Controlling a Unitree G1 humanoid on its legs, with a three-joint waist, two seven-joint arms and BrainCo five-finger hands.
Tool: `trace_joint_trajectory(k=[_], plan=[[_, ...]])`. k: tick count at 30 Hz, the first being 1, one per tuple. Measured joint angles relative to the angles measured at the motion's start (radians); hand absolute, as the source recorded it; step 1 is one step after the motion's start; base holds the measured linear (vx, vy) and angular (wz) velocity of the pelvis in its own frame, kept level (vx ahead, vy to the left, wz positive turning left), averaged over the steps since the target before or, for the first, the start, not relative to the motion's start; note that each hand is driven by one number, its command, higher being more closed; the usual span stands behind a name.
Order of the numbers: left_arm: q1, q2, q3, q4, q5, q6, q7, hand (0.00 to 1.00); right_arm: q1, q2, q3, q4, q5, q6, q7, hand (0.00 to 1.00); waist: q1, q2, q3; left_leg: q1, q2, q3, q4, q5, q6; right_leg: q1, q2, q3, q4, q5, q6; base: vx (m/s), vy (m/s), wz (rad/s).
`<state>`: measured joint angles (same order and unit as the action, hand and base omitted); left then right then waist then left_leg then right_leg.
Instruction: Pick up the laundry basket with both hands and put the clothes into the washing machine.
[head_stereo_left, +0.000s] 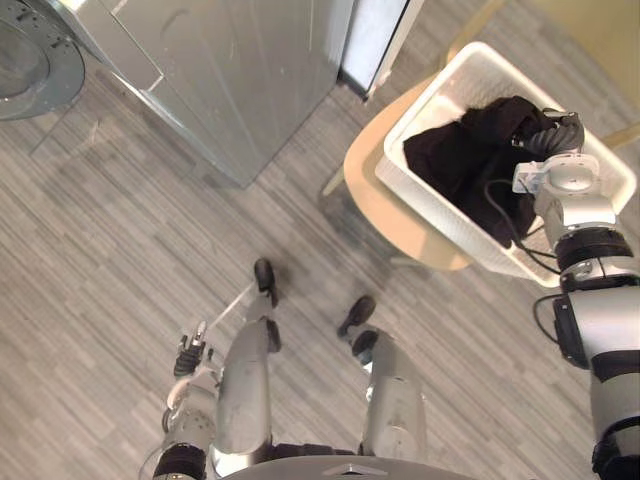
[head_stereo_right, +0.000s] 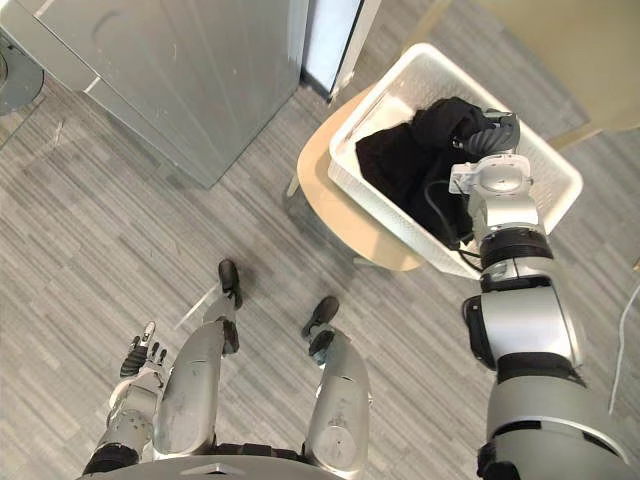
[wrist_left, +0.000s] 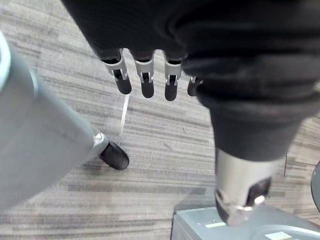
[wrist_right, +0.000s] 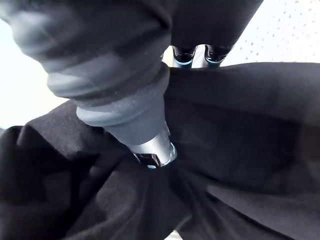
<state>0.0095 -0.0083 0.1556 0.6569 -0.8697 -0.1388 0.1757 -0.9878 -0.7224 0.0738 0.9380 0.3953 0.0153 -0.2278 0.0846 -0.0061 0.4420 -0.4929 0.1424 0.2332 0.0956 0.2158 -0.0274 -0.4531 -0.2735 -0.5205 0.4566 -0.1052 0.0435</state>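
While the left arm is hung low at the robot's side, the left hand (head_stereo_left: 188, 355) is held above the grey plank floor (head_stereo_left: 120, 250). Its fingers (wrist_left: 146, 82) are straight and slack, and nothing is grasped.

Right arm is stretched forward and down into the laundry basket (head_stereo_left: 455, 85). The right hand (head_stereo_left: 548, 132) is sunk among the black clothes (head_stereo_left: 460, 155). Its thumb (wrist_right: 155, 150) is pressed against the cloth. Its fingers (wrist_right: 182, 54) are closed behind a fold, and the cloth is grasped.

Basket: white, rectangular, mouth upward, seated on a pale wooden chair (head_stereo_left: 375, 205). Its long axis is laid on a diagonal, from far-left to near-right of the robot. The near-right end overhangs the chair's edge.

Clothes are heaped inside the basket, mostly toward its far-left end. Bare white wall is seen at the near-right end.

Washing machine (head_stereo_left: 230, 80): grey, ahead and to the left, well apart from the basket.
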Motion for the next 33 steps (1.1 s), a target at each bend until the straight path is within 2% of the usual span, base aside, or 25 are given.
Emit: trace_joint_trajectory(k=[3,7,11,13,15,19,22,24,26,28,29,33], plan=[[-0.002,0.0,-0.005,-0.003,0.006,0.001,0.011,0.0,0.076,0.026,-0.181,-0.108,0.047,-0.012,-0.041,1.0,0.001,-0.011,-0.008,0.071,-0.018,-0.039,-0.062,0.025,-0.017,0.075,-0.009,-0.041,0.0,-0.021,0.012,0.03,-0.047,0.39],[0.007,0.0,-0.008,-0.007,0.011,0.01,0.017,0.0,0.129,0.051,-0.32,-0.24,0.073,-0.019,-0.071,1.0,0.004,-0.024,-0.032,0.135,-0.032,-0.048,-0.104,0.037,-0.019,0.136,-0.021,-0.066,0.005,-0.042,0.024,0.05,-0.058,0.23],[0.027,0.0,-0.003,-0.02,0.034,0.012,0.025,0.0,0.233,0.056,-0.377,-0.436,0.07,-0.027,-0.087,1.0,0.009,-0.036,-0.117,0.217,-0.04,-0.045,-0.144,0.04,-0.018,0.211,-0.017,-0.068,-0.025,-0.047,0.031,0.12,-0.065,0.04],[0.055,0.001,-0.004,-0.042,0.087,0.021,0.033,0.0,0.287,0.056,-0.401,-0.53,0.058,-0.048,-0.087,1.0,0.002,-0.041,-0.185,0.268,-0.04,-0.043,-0.17,0.036,-0.02,0.257,-0.001,-0.066,-0.067,-0.042,0.043,0.15,-0.079,-0.09],[0.079,0.003,-0.009,-0.098,0.131,0.027,0.031,0.0,0.305,0.056,-0.402,-0.556,0.015,-0.078,-0.086,1.0,-0.012,-0.046,-0.248,0.296,-0.032,-0.034,-0.172,0.02,-0.027,0.293,0.026,-0.051,-0.127,-0.019,0.048,0.14,-0.057,-0.27],[0.086,0.031,-0.046,-0.213,0.168,0.035,0.031,0.0,0.298,0.056,-0.381,-0.57,-0.009,-0.105,-0.082,1.0,-0.013,-0.046,-0.308,0.373,-0.012,0.022,-0.173,-0.011,-0.033,0.374,0.087,0.019,-0.268,0.048,0.053,0.12,-0.033,-0.52],[0.078,0.048,-0.071,-0.364,0.187,0.033,0.03,0.0,0.269,0.058,-0.319,-0.578,-0.008,-0.122,-0.076,1.0,-0.034,-0.043,-0.344,0.441,-0.003,0.073,-0.173,-0.036,-0.039,0.425,0.117,0.09,-0.367,0.103,0.054,0.07,-0.001,-0.73],[0.068,0.071,-0.11,-0.438,0.188,0.026,0.03,0.0,0.269,0.078,-0.307,-0.62,-0.006,-0.125,-0.059,1.0,-0.05,-0.038,-0.369,0.461,0.002,0.079,-0.174,-0.044,-0.046,0.439,0.129,0.126,-0.405,0.131,0.052,0.04,-0.007,-0.66],[0.021,0.087,-0.159,-0.495,0.212,0.016,0.027,0.0,0.269,0.113,-0.277,-0.665,0.002,-0.149,-0.034,1.0,-0.067,-0.029,-0.384,0.498,0.005,0.111,-0.174,-0.058,-0.052,0.46,0.141,0.163,-0.44,0.157,0.049,0.01,0.007,-0.64],[-0.016,0.088,-0.17,-0.521,0.234,0.015,0.021,0.0,0.27,0.138,-0.257,-0.697,0.012,-0.152,-0.023,1.0,-0.083,-0.023,-0.392,0.513,0.007,0.133,-0.174,-0.063,-0.055,0.462,0.149,0.188,-0.45,0.166,0.047,-0.05,0.02,-0.41],[-0.055,0.09,-0.184,-0.53,0.252,0.01,0.01,0.0,0.279,0.149,-0.245,-0.73,0.024,-0.153,-0.002,1.0,-0.097,-0.016,-0.398,0.517,0.007,0.143,-0.174,-0.065,-0.056,0.461,0.152,0.206,-0.459,0.17,0.051,-0.06,0.016,-0.39],[-0.185,0.127,-0.243,-0.531,0.296,0.009,-0.012,0.0,0.337,0.17,-0.213,-0.816,0.077,-0.157,0.071,1.0,-0.12,0.001,-0.414,0.533,0.007,0.178,-0.18,-0.08,-0.067,0.461,0.157,0.246,-0.489,0.19,0.047,-0.06,0.015,-0.32]])
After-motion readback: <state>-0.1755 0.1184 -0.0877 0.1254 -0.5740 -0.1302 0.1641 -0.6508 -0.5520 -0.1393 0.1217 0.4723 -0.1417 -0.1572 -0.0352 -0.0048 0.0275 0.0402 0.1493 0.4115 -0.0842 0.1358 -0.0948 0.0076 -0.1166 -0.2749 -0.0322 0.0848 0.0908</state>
